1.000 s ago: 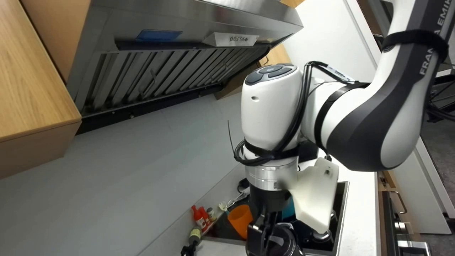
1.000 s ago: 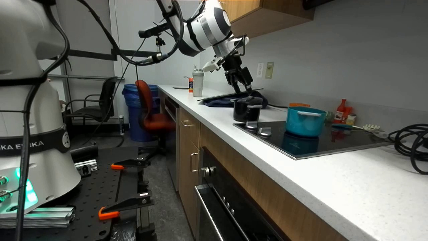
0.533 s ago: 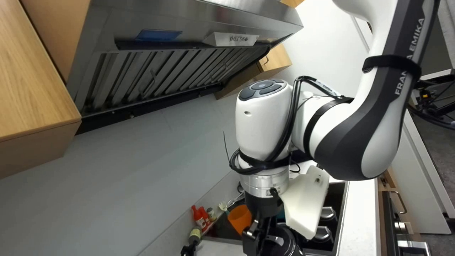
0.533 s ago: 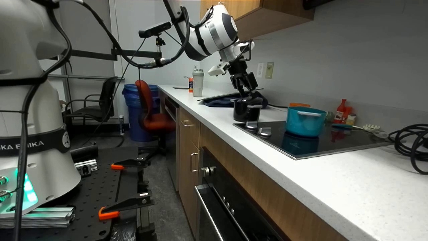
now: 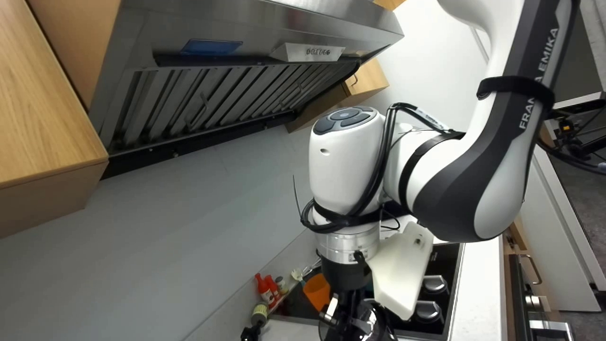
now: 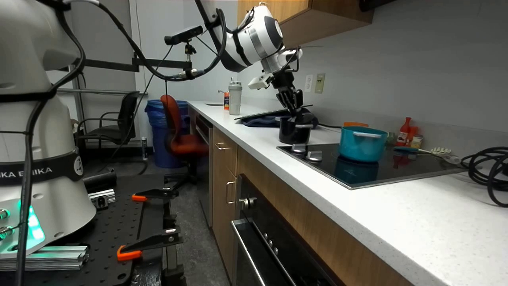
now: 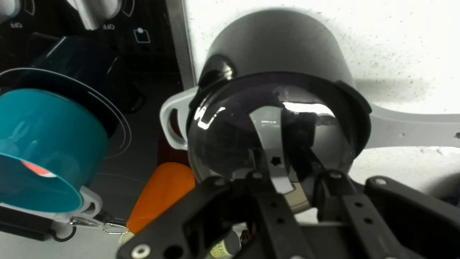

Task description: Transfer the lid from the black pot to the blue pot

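Note:
The black pot (image 7: 276, 43) stands on the counter beside the cooktop, its light side handles showing in the wrist view. Over its mouth is the glass lid (image 7: 221, 142), sitting off-centre and seemingly tilted. My gripper (image 7: 276, 158) has its narrow jaws close on both sides of the lid's grey strap handle (image 7: 269, 133), closing on it. In an exterior view the gripper (image 6: 294, 112) reaches down onto the black pot from above. The blue pot (image 6: 363, 145), uncovered, is on the cooktop; in the wrist view something red and white shows inside the blue pot (image 7: 46, 122).
An orange vessel (image 7: 163, 194) stands near the blue pot. Red bottles (image 6: 404, 133) and utensils lie toward the wall. Behind the black pot is a dark cloth (image 6: 258, 121) under a flat dark panel. A range hood (image 5: 227, 94) hangs above; knobs (image 6: 314, 155) rise at the cooktop's edge.
My gripper came down onto the lid and its jaws began closing around the handle. The lid tipped or shifted, and the black pot slid slightly toward the cooktop.

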Controlling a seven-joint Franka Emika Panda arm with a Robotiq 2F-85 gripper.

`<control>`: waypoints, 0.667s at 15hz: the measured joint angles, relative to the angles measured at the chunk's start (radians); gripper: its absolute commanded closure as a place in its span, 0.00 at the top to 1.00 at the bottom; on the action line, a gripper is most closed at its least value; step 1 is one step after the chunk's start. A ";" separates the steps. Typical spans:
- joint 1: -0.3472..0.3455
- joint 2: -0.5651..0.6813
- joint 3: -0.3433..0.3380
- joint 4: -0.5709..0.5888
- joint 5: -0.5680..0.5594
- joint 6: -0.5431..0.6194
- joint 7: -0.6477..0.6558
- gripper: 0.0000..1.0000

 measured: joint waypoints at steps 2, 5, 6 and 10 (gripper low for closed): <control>0.000 0.000 0.000 0.000 0.000 0.000 0.001 0.03; 0.000 -0.002 0.000 0.000 0.000 0.000 0.003 0.04; 0.000 -0.004 0.000 -0.001 0.000 0.000 0.003 0.04; -0.001 -0.030 0.007 -0.011 0.028 0.000 0.003 0.04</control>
